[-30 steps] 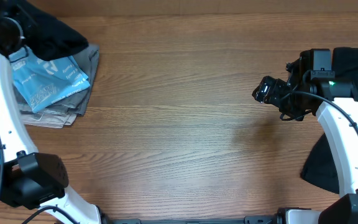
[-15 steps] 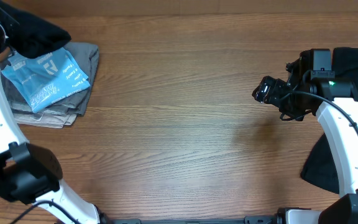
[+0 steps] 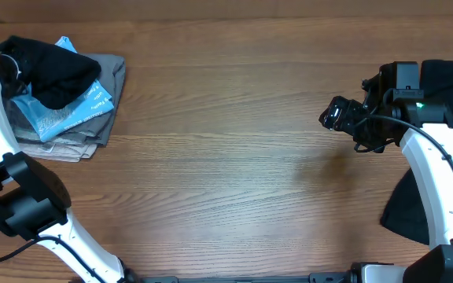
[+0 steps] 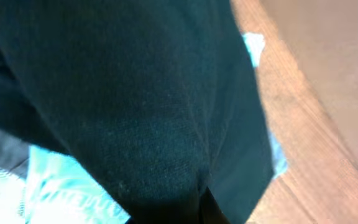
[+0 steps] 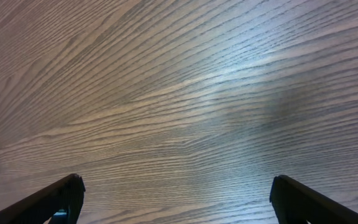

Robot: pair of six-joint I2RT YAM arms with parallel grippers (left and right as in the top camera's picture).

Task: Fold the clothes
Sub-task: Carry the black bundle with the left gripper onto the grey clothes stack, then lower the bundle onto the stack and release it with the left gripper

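Far-left corner of the counter [image 3: 226,181]: black T-shirt [image 3: 53,75] atop the folded pile [image 3: 93,126], right fingers [image 5: 55,200] wide, left fingers can't tell

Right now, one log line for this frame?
left gripper: hidden by shirt, state unclear | shirt: bunched on blue garment | right gripper: open, empty, over table

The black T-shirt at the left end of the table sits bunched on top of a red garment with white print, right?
Not red. The overhead view shows the black T-shirt bunched on top of a light-blue garment with white print, at the left end of the table.
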